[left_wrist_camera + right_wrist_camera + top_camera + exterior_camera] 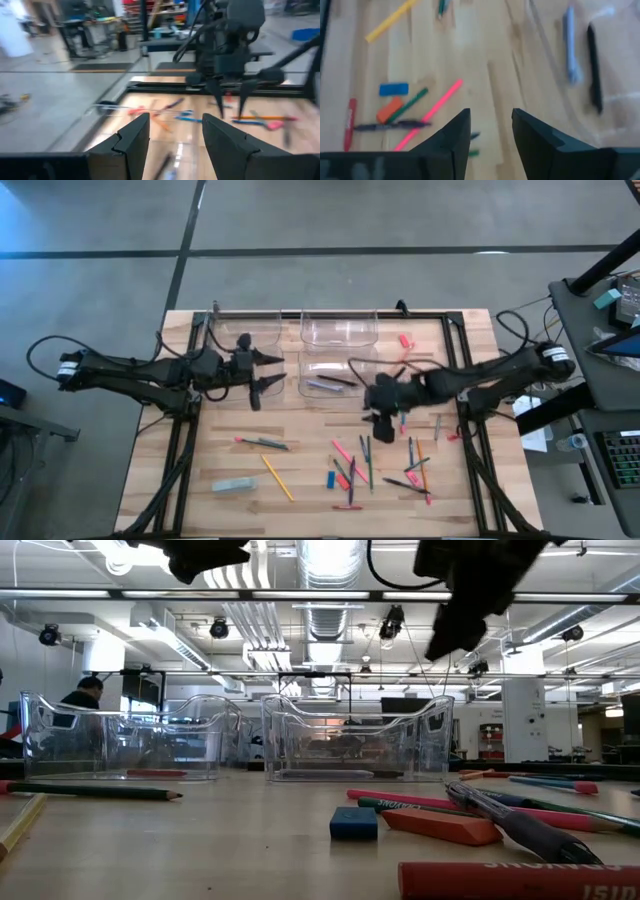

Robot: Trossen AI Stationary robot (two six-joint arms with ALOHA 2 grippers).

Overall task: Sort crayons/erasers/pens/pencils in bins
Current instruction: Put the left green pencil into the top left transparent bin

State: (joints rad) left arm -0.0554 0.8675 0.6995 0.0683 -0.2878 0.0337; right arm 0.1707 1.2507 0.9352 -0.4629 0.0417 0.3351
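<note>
The pale wooden slatted surface (pixel 300 480) carries clear plastic rectangular bins (pixel 338 330) at its far edge. The right hand (pixel 381 416), fingers parted and empty, hovers between the pen-holding bin and scattered coloured pencils (pixel 352 452), probably choosing. The left hand (pixel 272 372) waits open, empty.

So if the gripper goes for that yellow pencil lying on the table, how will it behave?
The yellow pencil is long, thin and straight, so probably stiff and light. It lies flat on the bare wood table, so a nudge from the side may well roll it. Being so slim and low, it could slip from the fingers unless gripped mid-length.
</note>
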